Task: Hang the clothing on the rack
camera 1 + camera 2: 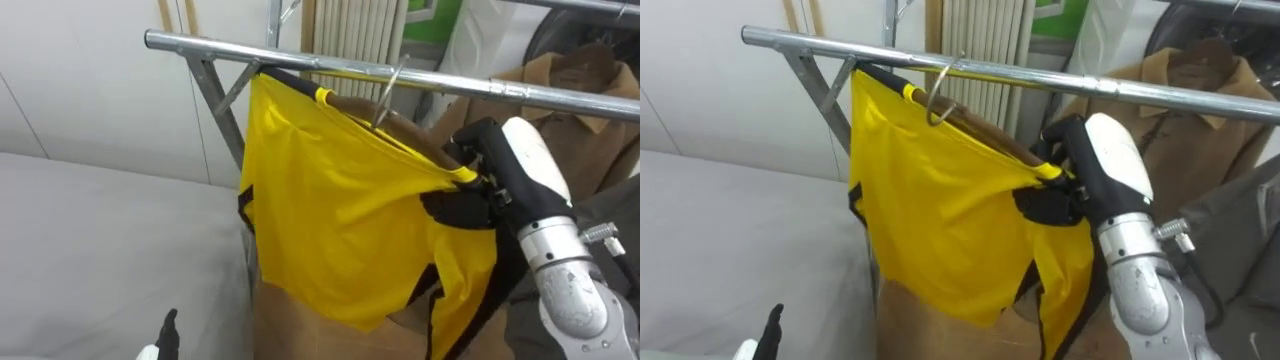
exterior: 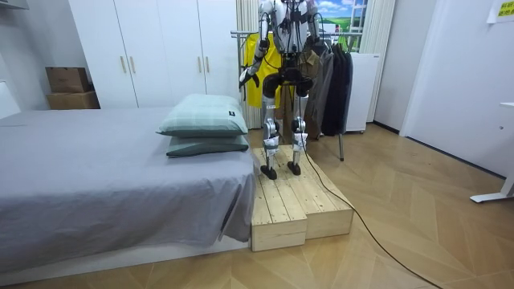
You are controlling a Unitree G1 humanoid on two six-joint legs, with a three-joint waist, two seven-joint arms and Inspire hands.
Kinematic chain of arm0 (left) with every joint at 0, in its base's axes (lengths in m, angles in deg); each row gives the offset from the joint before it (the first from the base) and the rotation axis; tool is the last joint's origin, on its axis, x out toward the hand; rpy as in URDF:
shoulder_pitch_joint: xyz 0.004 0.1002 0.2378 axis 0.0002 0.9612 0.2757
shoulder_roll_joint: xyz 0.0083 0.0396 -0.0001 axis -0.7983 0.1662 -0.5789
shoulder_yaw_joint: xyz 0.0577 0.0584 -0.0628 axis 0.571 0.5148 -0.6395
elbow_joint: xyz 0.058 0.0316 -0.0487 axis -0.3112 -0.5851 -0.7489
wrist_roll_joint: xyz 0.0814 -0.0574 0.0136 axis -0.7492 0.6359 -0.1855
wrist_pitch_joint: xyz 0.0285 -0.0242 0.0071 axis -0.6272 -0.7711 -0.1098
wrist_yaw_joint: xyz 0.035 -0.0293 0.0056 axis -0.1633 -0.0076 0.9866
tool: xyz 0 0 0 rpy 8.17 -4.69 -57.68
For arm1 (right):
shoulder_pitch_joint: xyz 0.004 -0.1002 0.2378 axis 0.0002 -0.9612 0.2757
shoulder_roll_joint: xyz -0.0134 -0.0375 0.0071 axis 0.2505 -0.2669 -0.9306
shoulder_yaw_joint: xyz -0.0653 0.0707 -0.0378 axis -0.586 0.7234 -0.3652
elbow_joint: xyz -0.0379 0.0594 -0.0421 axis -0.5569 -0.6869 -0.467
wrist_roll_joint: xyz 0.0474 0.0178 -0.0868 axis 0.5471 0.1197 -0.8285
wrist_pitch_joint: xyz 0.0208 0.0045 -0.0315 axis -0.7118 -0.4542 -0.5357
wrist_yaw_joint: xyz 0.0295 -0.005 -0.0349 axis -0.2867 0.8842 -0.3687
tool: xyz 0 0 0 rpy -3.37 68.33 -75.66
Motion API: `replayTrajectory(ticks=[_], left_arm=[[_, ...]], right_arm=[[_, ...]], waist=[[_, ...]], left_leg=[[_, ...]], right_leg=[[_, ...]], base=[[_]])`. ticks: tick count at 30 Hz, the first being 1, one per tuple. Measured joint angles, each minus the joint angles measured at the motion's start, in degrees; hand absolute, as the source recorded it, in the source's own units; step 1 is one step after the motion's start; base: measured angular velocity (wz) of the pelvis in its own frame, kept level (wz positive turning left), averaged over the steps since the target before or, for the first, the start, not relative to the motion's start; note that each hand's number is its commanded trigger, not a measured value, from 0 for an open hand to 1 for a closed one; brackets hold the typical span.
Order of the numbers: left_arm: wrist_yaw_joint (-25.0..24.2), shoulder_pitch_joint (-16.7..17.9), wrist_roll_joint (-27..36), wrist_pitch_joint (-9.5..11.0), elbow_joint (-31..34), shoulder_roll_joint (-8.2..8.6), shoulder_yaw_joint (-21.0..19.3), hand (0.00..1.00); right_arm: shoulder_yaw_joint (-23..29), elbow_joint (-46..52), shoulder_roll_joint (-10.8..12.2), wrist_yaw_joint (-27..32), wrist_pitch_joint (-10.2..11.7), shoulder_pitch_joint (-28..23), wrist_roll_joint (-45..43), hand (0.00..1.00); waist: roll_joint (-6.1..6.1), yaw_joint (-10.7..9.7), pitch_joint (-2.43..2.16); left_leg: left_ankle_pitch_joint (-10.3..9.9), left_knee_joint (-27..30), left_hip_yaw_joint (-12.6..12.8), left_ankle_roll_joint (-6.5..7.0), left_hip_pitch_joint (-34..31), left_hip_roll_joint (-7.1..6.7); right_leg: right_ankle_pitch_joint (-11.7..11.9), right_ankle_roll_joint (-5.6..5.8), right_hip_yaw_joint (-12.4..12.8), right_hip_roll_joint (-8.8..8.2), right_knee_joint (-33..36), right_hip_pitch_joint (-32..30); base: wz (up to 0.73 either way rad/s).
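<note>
Yellow shirt (image 1: 340,220) hangs on its hanger (image 1: 400,125), hook at the rail (image 1: 200,45) — right robot hand (image 1: 520,160) curled round the hanger's end; left robot hand (image 1: 160,340) low beside the bed (image 1: 100,250) — it is open and holds nothing

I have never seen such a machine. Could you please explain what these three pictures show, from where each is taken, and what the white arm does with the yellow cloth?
This is a humanoid robot with two arms and hands. Two pictures come from the camera eyes in its head, looking at its work. The third comes from a camera in the room: the robot stands on a wooden platform beside a bed, facing a clothes rail. A yellow garment sits on a hanger whose hook is at the rail. The right hand has its fingers closed on the garment's shoulder end. The left hand shows low at the left. A brown coat hangs further along.
</note>
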Motion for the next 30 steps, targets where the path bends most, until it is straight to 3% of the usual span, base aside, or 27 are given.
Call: replayTrajectory(ticks=[9,14,19,22,30], left_arm=[[0.09,0.20,0.04,-0.15,-0.48,-0.21,0.11,0.00],[-0.04,0.90,0.12,-0.37,-0.55,-0.60,0.13,0.00],[-0.58,0.88,0.01,-1.18,0.04,-0.43,0.06,0.00],[-0.54,1.03,0.01,-2.00,0.30,-0.52,-0.04,0.00],[-1.18,1.06,-0.22,-3.80,0.30,-0.56,-0.06,0.00]], right_arm=[[-0.83,-1.93,-0.16,-0.66,-2.03,0.45,7.25,1.00],[-1.80,-7.50,-0.13,-2.64,-3.20,2.10,17.33,1.00],[-3.45,-13.41,-0.22,-4.28,-4.95,4.24,28.33,1.00],[-3.48,-15.26,-0.18,-5.70,-6.24,4.94,33.20,1.00],[-4.00,-23.93,-0.02,-8.17,-6.79,10.39,40.19,1.00]], waist=[[-1.06,1.12,0.37],[-1.69,1.28,0.42],[-1.95,2.85,0.43],[-1.96,3.17,0.42],[-1.80,4.37,0.33]], left_leg=[[0.00,-0.10,-0.69,0.00,0.01,0.08],[0.00,-0.09,-0.76,0.00,0.17,-0.04],[0.09,0.07,-0.75,0.14,-0.05,-0.38],[0.15,0.13,-1.83,0.24,-0.48,-0.53],[0.16,0.33,-3.42,0.22,-1.14,-0.36]], right_leg=[[0.00,0.00,-5.65,-0.53,0.07,0.43],[0.00,0.00,-6.40,-0.79,0.05,0.61],[0.00,-0.01,-6.70,-1.15,-0.09,0.59],[0.00,0.00,-7.71,-1.32,-0.20,0.60],[0.00,0.00,-9.61,-1.27,-0.29,0.70]], base=[[0.02],[0.01],[0.01],[0.15],[0.10]])
